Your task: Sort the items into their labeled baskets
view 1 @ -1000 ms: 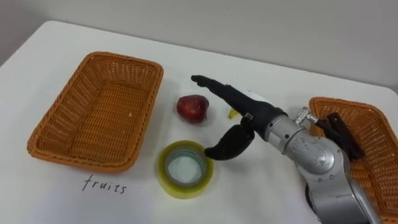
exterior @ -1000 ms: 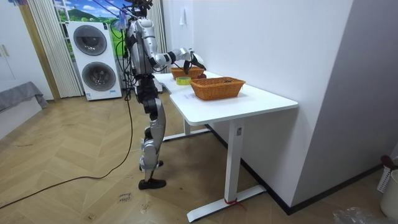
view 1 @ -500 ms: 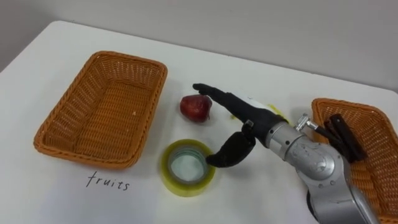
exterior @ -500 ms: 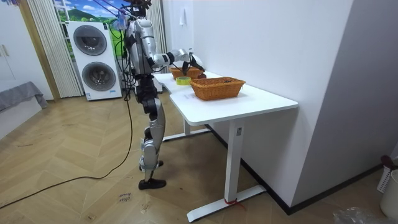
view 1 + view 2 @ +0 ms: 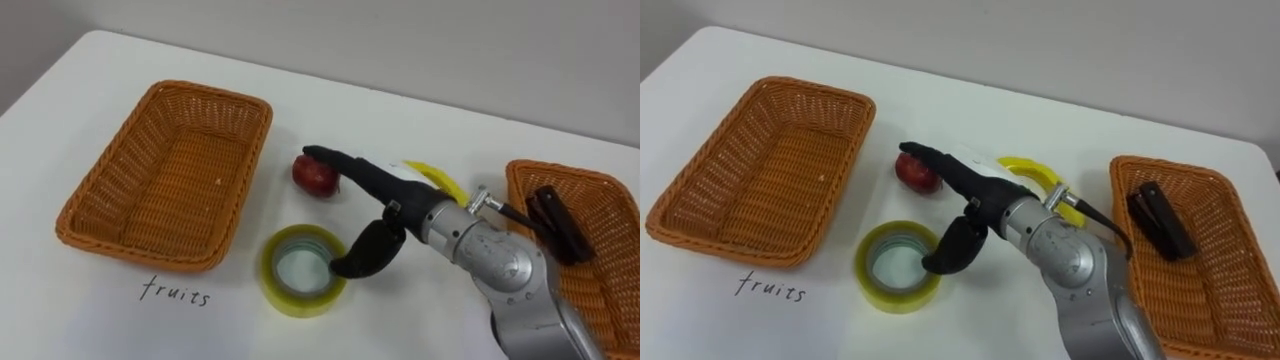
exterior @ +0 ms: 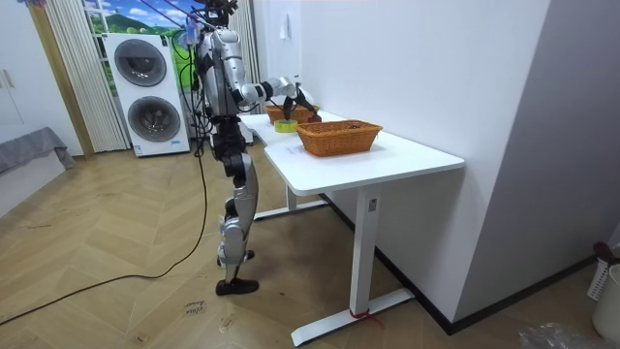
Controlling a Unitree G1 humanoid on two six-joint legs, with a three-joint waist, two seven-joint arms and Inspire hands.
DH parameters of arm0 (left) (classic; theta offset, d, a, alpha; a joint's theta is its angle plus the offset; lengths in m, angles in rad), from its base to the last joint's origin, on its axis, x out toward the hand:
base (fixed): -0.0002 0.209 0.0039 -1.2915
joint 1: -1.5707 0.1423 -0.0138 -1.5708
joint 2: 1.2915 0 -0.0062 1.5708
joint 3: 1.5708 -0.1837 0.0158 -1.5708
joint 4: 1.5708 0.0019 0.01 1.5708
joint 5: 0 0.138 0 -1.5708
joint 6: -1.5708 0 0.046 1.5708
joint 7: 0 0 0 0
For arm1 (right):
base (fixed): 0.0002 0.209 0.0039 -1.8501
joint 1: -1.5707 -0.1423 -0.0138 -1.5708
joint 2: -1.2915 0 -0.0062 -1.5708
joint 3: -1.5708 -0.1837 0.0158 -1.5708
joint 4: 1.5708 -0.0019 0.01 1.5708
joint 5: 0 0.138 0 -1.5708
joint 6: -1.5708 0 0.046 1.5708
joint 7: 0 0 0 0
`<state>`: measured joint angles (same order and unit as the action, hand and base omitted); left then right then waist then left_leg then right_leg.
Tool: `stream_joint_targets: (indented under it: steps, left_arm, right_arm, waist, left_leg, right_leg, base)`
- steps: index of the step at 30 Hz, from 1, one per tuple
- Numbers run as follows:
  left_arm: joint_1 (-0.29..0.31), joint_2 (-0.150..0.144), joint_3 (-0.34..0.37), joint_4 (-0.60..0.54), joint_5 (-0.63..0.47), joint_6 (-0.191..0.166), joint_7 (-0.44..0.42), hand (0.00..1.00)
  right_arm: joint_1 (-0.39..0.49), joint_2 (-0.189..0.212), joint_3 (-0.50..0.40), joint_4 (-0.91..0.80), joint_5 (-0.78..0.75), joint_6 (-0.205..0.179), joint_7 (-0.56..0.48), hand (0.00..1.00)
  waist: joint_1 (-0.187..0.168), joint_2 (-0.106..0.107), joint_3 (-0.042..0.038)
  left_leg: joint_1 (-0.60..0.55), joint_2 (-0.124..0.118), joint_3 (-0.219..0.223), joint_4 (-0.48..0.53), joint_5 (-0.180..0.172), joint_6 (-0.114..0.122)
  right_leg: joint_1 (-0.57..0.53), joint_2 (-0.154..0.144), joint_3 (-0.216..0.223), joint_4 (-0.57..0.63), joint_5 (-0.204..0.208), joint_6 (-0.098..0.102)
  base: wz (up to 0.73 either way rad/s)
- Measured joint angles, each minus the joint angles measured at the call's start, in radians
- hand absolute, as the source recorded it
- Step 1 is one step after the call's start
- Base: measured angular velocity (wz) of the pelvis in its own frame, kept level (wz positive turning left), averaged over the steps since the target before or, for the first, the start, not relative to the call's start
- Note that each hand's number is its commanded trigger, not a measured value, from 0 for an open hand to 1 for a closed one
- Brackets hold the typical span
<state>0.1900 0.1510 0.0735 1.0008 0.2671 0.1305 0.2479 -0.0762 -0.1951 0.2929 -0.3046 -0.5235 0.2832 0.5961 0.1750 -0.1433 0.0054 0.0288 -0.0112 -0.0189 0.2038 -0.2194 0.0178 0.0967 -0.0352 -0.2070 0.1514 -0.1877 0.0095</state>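
change: the right hand (image 5: 388, 190) has reached further toward the table's left edge. its fingertips, a second ago clear of the apple (image 5: 313, 178), now lie across the apple's top. the whole view has shifted a little too, which is the camera's own move.
right hand: open, fingers straight, thumb pointing down by the right rim of the tape roll (image 5: 300, 303); it has hold of nothing.
contact: whether the fingertips touch the apple, or the thumb touches the roll, cannot be told.
apple: on the table (image 5: 420, 105), just beside the right rear corner of the left basket (image 5: 170, 185) and outside it; its top is partly hidden by the fingers.
tape roll: flat on the table, nearer the front edge than the apple.
right basket (image 5: 600, 285): at the table's right edge, cut off by the frame; a dark object (image 5: 555, 222) lies in it, kind unclear.
yellow thing (image 5: 437, 177): behind the wrist, partly hidden, hard to identify.
room view: the robot stands at the table's long side on the room view's left, one arm out over it.
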Motion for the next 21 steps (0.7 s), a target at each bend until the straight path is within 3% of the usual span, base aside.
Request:
stream_joint_targets:
  steps: [21]
  left_arm:
    - [-0.003, 0.001, -0.02, 0.001, 0.001, -0.007, -0.02, 0.0]
  right_arm:
    - [-0.001, 0.001, 0.0, 0.0, -0.009, 0.0, 0.039, 0.0]
  waist:
    - [0.023, -0.001, 0.0002]
  left_leg:
    - [0.0, -0.001, -0.013, -0.005, 0.0, 0.0]
  right_leg:
    - [0.001, 0.0, -0.014, 0.0, 0.0, 0.0]
  base:
    - [0.01]
